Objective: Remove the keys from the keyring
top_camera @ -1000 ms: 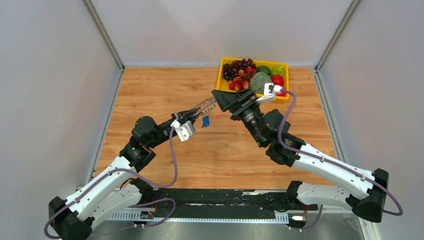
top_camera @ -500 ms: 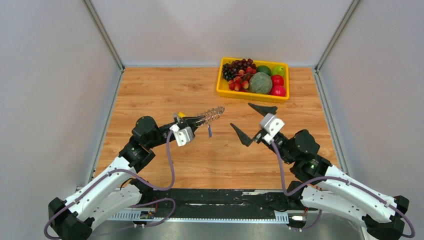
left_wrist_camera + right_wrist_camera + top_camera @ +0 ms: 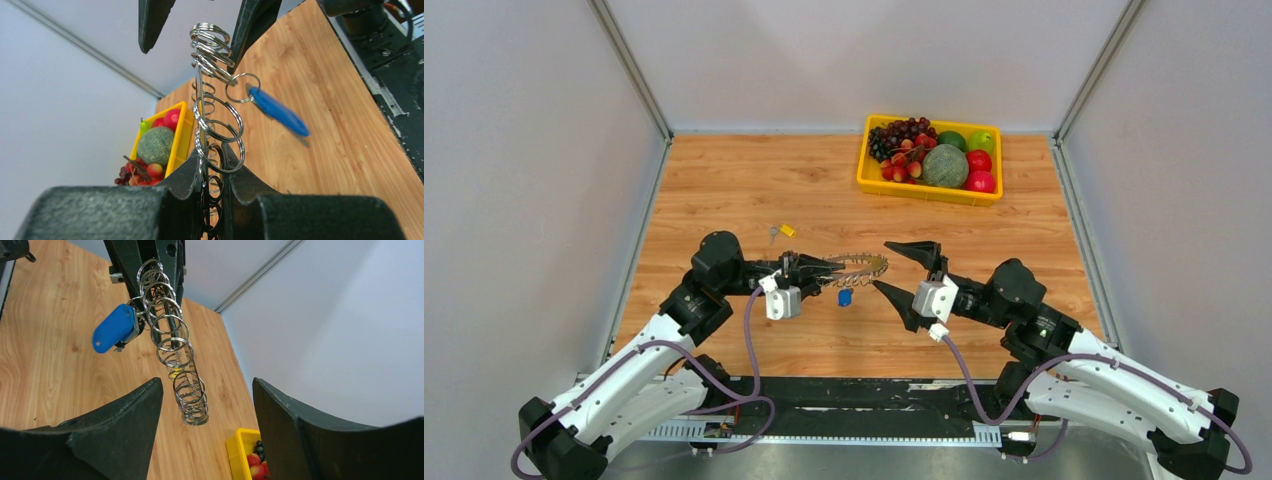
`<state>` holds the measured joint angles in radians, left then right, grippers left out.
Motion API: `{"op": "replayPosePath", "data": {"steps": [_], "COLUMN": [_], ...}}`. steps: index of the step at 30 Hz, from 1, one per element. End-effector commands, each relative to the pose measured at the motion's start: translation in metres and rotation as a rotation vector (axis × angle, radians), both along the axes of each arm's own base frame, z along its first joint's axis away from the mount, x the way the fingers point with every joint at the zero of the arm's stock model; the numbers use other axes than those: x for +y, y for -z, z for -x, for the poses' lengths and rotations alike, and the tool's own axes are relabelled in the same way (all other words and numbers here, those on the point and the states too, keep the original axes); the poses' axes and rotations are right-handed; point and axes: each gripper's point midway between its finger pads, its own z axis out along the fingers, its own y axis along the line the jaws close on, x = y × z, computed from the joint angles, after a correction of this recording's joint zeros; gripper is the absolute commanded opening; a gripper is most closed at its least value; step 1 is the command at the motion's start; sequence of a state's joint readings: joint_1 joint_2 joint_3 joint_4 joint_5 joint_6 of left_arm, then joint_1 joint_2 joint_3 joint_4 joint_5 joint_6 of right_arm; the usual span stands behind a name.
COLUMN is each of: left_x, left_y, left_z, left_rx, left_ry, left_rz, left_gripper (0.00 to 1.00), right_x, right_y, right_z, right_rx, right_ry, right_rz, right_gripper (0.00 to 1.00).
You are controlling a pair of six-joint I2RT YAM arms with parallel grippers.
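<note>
My left gripper is shut on the keyring and holds it edge-on above the table, its fringe of silvery loops pointing right. In the left wrist view the gripper clamps the ring between its pads. A blue-headed key hangs from one loop; it also shows in the left wrist view and the right wrist view. A yellow-headed key lies loose on the table behind. My right gripper is open and empty, jaws wide, just right of the ring's free end.
A yellow basket of fruit stands at the back right of the wooden table; its corner shows in the right wrist view. Grey walls close in the left, right and back sides.
My right arm has swung from the basket area down to the ring's right end, jaws open. My left gripper has carried the ring nearer and lower; the yellow key lies on the table.
</note>
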<state>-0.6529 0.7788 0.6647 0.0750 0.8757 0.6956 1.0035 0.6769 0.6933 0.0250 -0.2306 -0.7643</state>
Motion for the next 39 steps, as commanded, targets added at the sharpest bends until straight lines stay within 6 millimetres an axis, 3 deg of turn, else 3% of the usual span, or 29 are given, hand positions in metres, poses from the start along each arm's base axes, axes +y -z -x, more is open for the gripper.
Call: {"op": "replayPosePath", "data": {"steps": [1,13,14,16,18,19,20,22,28,31,35,39], "left_x": [-0.003,-0.004,-0.005,-0.005,-0.005,-0.005,-0.005,-0.004,0.0,0.011,0.03,0.034], "left_y": [-0.032,-0.033,-0.033,-0.033,-0.038,-0.036,-0.039,-0.04,-0.054,-0.068,-0.079,-0.082], "left_z": [0.019,0.014,0.014,0.011,0.008,0.006,0.004,0.002,-0.016,-0.047,-0.076,-0.077], "left_rx": [-0.113,-0.088,-0.081,-0.065,-0.059,-0.038,-0.042,-0.027,0.056,0.258,0.42,0.462], "left_ry": [0.114,0.097,0.093,0.081,0.061,0.044,0.034,0.02,-0.099,-0.283,-0.479,-0.5], "left_rz": [0.046,0.058,0.059,0.063,0.089,0.094,0.11,0.122,0.231,0.356,0.482,0.509], "left_gripper": [0.0,0.0,0.01,0.09,0.34,0.43,0.74,0.97,1.0,1.0,1.0,1.0], "right_x": [0.007,0.035,0.037,0.039,0.039,0.038,0.037,0.032,0.009,-0.008,-0.025,-0.029], "right_y": [-0.007,0.013,0.014,0.016,0.02,0.02,0.02,0.018,-0.004,-0.017,-0.036,-0.054], "right_z": [0.014,0.012,0.011,0.008,0.001,-0.003,-0.009,-0.02,-0.05,-0.06,-0.068,-0.062], "right_rx": [-0.045,-0.001,0.001,-0.001,-0.005,-0.005,-0.003,-0.002,-0.01,-0.022,-0.026,-0.025], "right_ry": [-0.092,-0.174,-0.175,-0.169,-0.138,-0.115,-0.081,-0.013,0.2,0.303,0.39,0.371], "right_rz": [0.009,0.086,0.09,0.101,0.114,0.117,0.117,0.111,0.007,-0.074,-0.19,-0.289], "right_gripper": [0.69,0.41,0.36,0.14,0.0,0.0,0.0,0.0,0.0,0.0,0.0,0.0]}}
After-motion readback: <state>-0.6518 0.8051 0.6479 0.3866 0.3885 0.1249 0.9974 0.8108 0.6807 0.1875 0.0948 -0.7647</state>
